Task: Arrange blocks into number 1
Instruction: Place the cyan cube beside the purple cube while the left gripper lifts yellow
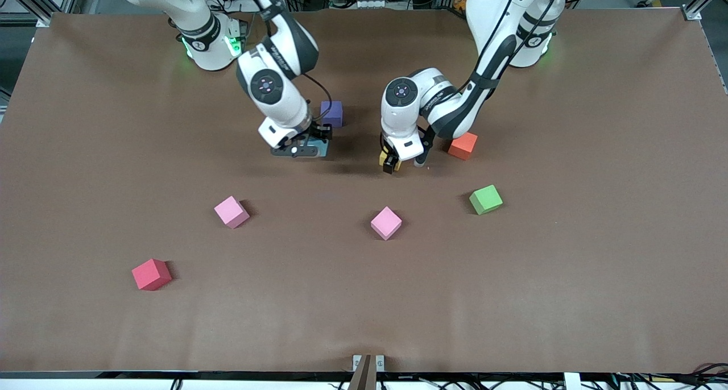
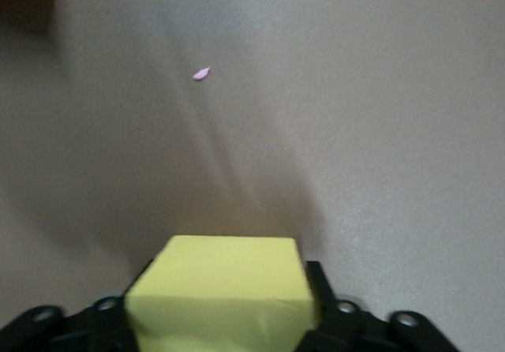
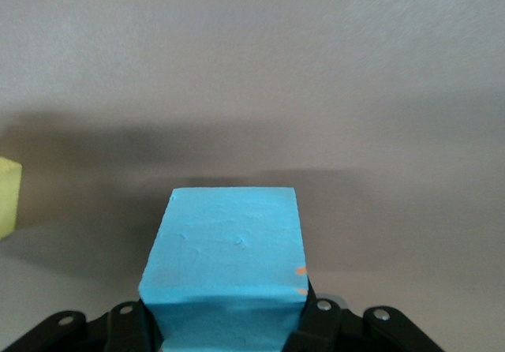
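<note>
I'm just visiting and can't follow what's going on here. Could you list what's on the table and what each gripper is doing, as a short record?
left gripper: closing around yellow block
right gripper: shut on light blue block
purple block: beside the right gripper
pink blocks: loose, nearer the front camera
orange cube: beside the left gripper
green cube: loose
red cube: nearest the front camera
</note>
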Available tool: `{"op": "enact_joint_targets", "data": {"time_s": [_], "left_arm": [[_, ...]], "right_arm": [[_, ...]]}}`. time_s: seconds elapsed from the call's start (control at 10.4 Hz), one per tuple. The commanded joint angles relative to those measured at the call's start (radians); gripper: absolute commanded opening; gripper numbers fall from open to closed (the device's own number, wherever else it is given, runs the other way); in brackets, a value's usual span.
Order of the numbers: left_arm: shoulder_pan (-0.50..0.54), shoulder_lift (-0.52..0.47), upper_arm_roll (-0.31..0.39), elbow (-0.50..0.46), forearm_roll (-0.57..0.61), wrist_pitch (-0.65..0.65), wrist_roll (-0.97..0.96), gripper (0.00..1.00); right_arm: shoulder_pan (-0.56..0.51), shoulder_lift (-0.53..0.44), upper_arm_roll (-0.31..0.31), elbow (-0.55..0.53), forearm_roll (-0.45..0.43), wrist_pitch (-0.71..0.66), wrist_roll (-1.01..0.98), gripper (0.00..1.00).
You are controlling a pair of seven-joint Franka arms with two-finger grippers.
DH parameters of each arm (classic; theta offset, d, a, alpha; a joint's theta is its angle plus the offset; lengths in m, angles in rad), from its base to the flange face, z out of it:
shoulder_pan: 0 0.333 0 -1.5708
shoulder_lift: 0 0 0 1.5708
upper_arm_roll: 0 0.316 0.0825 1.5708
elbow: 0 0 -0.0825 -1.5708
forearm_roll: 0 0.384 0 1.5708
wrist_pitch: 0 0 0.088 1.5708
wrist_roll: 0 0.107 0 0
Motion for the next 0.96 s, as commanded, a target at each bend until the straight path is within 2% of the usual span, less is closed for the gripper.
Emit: {"op": "enact_joint_targets", "data": {"time_s": [0.0,0.19,0.48,0.86], "left_arm": [[0.014,-0.018,-0.007,-0.004,0.037,0.002,-0.01,0.0],[0.016,-0.072,-0.011,-0.03,0.038,-0.027,0.045,0.0],[0.017,-0.197,-0.039,-0.143,0.038,-0.047,0.103,0.0],[0.019,-0.239,-0.106,-0.19,0.037,-0.047,0.165,0.0]], "right_arm": [[0.004,0.017,0.021,-0.009,0.023,0.024,0.008,0.59],[0.021,0.025,0.037,-0.009,0.023,0.024,0.009,0.59],[0.038,0.042,0.04,-0.012,0.03,0.024,0.008,0.6],[0.047,0.051,0.048,-0.015,0.039,0.023,0.009,0.6]]}}
